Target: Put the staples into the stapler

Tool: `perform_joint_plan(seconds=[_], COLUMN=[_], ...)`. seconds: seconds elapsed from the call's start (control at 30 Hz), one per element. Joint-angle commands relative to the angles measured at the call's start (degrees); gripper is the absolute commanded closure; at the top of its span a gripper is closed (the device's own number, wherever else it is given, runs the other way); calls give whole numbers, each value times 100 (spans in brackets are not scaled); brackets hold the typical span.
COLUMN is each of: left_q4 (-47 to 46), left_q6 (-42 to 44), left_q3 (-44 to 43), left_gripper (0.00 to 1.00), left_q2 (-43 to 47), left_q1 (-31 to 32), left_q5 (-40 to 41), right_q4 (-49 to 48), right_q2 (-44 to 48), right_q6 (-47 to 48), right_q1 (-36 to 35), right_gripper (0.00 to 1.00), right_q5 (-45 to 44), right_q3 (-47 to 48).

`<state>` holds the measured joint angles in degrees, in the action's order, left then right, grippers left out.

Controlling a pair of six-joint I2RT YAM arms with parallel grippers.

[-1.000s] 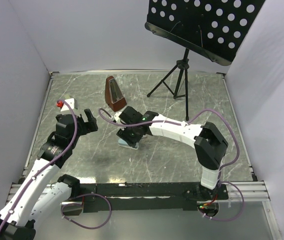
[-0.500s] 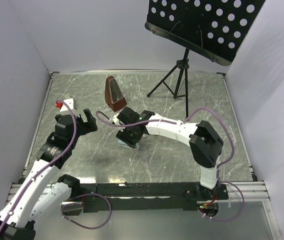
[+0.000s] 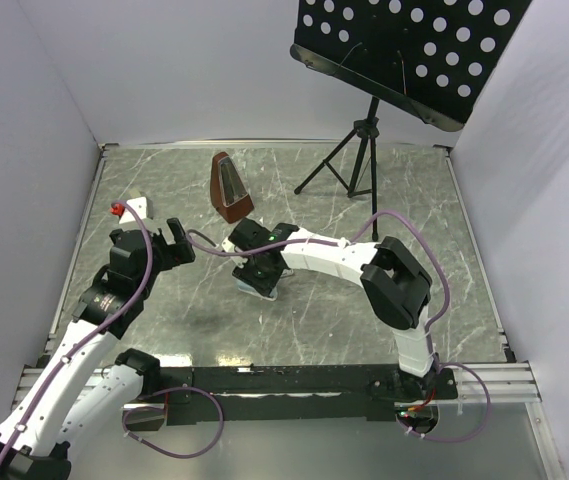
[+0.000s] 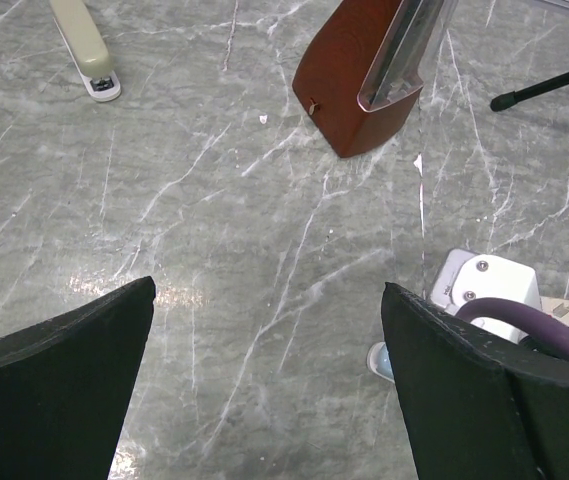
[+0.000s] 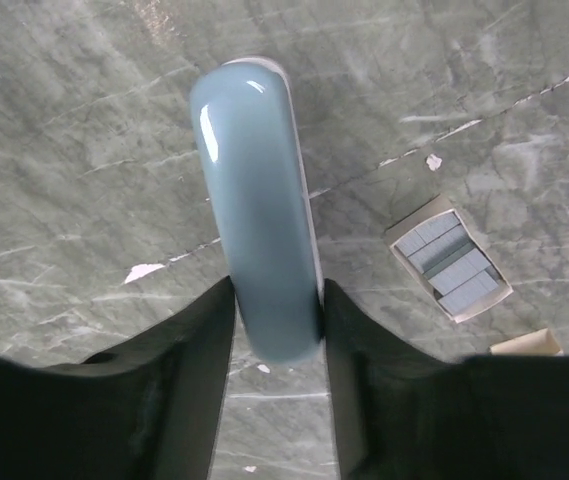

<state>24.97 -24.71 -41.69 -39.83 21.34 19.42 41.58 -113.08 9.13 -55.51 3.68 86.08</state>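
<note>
Right gripper point(image 5: 276, 292) is pinching the near end of the blue-grey stapler point(image 5: 254, 180): both fingers sit flush on its sides, and the body runs away from the claw flat on the table point(image 5: 84, 150). It looks like a grip, though I can't judge how firm.

Left gripper point(image 4: 267, 300) is spread wide, holds nothing and hovers left of centre. Far left of it is a second, beige stapler point(image 4: 86, 48), untouched. The metronome point(image 4: 364, 90) stands far of centre, well apart from the work.

The staples point(image 5: 449, 262) are in the open cream box, just right of the blue-grey stapler in the right wrist view and not touching it. They are grey strips packed side by side. The right arm hides them from the top camera. A tan scrap point(image 5: 529, 345) lies near the box, probably the lid.

Handling, my read:
- The strips are light and stiff along their length but brittle, so a hard squeeze or a bend snaps them into short bits.
- The metal is smooth and thin, so it is slippery.
- Take one strip by its long sides near the middle and lift it straight out of the box.
- The stapler shell is glossy and rounded, so it may slide; hold it low on the flat sides.
- The stapler is not open yet, so loading has hardly started.
</note>
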Motion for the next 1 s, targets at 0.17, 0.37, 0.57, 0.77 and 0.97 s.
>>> perform_joint_plan(seconds=[0.17, 0.37, 0.57, 0.77, 0.97], left_q4=[-36, -28, -19, -27, -36], left_q6=[10, 19, 10, 19, 19], left_q3=[-32, -23, -23, -23, -23], left_gripper=[1, 1, 1, 1, 1], left_q2=[81, 90, 107, 107, 90], left_q1=[10, 10, 19, 45, 54], left_q5=[88, 88, 123, 132, 141], right_q4=[-203, -159, -151, -106, -36], right_q2=[216, 295, 576, 682, 541], right_q6=[-86, -341, -569, -1052, -1527], right_q1=[5, 268, 821, 1725, 2429], right_gripper=[66, 67, 68, 68, 68], right_q5=[-52, -271, -727, -1193, -1572], right_q3=[435, 778, 691, 454, 348])
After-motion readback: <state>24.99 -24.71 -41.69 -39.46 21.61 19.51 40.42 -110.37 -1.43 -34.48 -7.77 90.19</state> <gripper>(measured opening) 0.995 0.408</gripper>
